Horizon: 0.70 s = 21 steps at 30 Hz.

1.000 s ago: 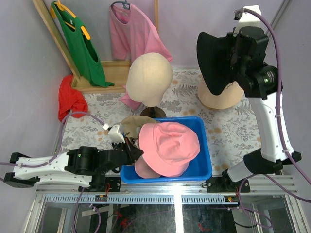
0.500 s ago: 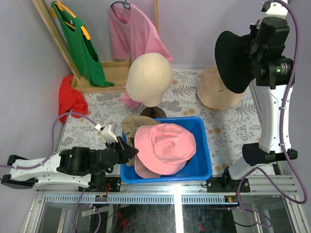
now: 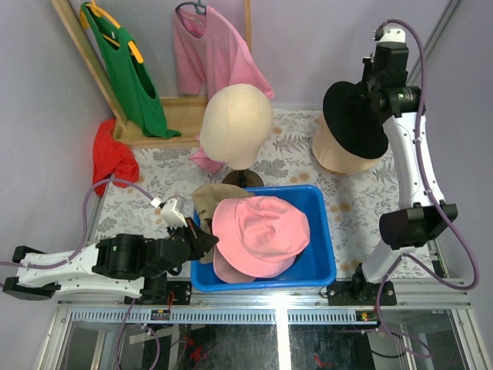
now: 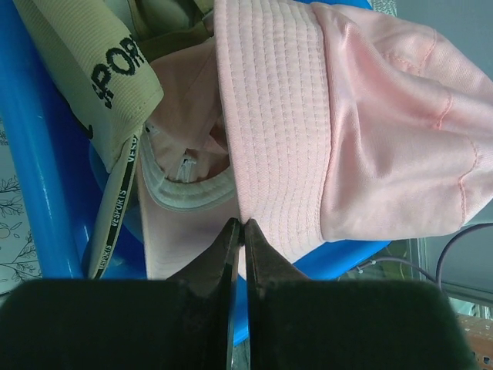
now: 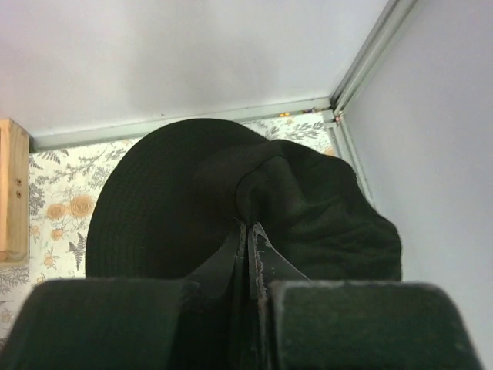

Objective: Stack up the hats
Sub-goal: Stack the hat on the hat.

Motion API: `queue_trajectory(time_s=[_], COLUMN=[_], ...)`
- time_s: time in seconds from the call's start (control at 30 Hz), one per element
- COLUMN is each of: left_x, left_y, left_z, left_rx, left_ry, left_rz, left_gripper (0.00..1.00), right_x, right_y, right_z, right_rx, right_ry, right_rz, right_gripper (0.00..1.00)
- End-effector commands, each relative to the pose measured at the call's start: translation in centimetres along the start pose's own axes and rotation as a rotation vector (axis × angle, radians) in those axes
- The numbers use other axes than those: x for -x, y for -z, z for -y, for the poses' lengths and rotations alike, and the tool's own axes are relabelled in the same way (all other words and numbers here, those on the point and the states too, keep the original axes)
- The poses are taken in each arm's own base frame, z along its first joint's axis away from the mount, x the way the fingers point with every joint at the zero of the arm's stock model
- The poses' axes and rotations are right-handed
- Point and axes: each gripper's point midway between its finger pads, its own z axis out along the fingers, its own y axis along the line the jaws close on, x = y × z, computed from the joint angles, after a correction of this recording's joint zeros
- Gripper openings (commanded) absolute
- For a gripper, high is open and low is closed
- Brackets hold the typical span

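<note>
The left gripper (image 4: 243,225) is pressed together on the brim edge of the pink hat (image 4: 362,131). That hat lies in the bin (image 3: 325,254) atop a pink cap (image 4: 162,239), and a lettered cap (image 4: 85,69) rests against the bin's left wall. The right gripper (image 5: 248,227) pinches a fold of the dark hat (image 5: 162,200). The dark hat hangs beyond the bin's far right corner, over a tan hat (image 3: 343,160) on the table (image 3: 362,208).

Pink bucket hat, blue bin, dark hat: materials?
Pink bucket hat: matte woven cloth, probably cotton; stitched rows across the brim. Blue bin: likely moulded plastic, smooth, slightly glossy. Dark hat: soft matte fabric, limp and creased; weave unreadable.
</note>
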Motion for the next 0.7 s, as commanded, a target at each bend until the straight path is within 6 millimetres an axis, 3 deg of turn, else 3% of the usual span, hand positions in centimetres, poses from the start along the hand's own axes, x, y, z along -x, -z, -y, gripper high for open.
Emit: queue_trajectory(time_s=[0.0,0.37,0.67], left_x=[0.9,0.7,0.4], left_y=[-0.2,-1.0,-1.7], left_z=[-0.5,-1.3,-1.0], left_rx=[0.024,0.058,0.067], left_ry=[-0.001,0.026,0.023], left_rz=[0.056,0.087,0.097], left_gripper=[0.0,0.0,0.0], right_x=[1.3,-0.1,-2.0], right_y=[-1.8,-5.1,-4.5], right_z=[-1.6,-5.4,-9.1], right_rx=[0.062,0.198,0.286], right_ry=[-0.042,-0.038,-0.003], right_rz=[0.067,0.021,-0.015], right_gripper=[0.0,0.0,0.0])
